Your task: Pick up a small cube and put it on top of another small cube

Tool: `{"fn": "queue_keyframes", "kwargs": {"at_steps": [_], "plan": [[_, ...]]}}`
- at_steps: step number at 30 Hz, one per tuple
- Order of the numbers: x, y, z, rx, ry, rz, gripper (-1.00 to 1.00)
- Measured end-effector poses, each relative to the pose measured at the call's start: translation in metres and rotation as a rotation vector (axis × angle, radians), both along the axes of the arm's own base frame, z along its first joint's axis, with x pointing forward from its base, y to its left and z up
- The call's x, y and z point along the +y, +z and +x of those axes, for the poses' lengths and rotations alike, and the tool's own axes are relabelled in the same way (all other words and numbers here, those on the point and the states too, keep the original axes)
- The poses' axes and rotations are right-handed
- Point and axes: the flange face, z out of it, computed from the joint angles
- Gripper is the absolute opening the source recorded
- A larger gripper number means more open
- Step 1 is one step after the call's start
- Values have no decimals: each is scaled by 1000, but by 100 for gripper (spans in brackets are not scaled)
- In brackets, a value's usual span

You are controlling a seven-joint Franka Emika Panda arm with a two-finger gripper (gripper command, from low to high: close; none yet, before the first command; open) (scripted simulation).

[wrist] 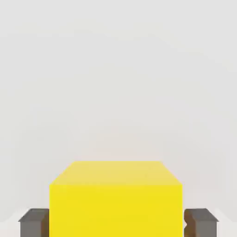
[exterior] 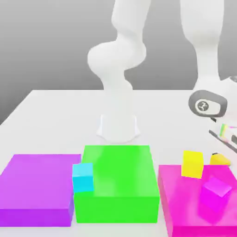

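- Fingers [wrist: 33, 221] of the hand [wrist: 115, 222] press against both sides of the small cube [wrist: 115, 203], one dark pad on each flank, so the hand is closed narrow on it.
- Small cube in the hand view is plain and yellow, its top face paler than its front, seated squarely between the pads against pale blank ground.
- In the exterior view the small cube [exterior: 220, 159] peeks out golden-yellow at the exterior view's right, under the arm's end, just behind the magenta block [exterior: 185, 203] and beside a brighter yellow cube [exterior: 192, 164].
- Brighter yellow cube stands on the far edge of the magenta block; a small magenta cube [exterior: 215, 189] sits on that block nearer the camera.
- Another small cube [exterior: 83, 177], cyan, rests in the seam between the purple block [exterior: 37, 187] and the green block [exterior: 115, 180], touching the green one's side.
- Counter [exterior: 55, 120] is white and bears the three flat blocks in a row: purple, green, magenta from the exterior view's left.
- White arm base [exterior: 118, 125] stands behind the green block; a plain grey wall [exterior: 46, 46] closes the room.
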Motion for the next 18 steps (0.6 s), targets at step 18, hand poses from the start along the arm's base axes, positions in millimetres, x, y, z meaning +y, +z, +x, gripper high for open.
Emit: {"fn": "queue_keyframes", "kwargs": {"at_steps": [18], "plan": [[39, 35, 48, -104, 334, -83, -100]]}}
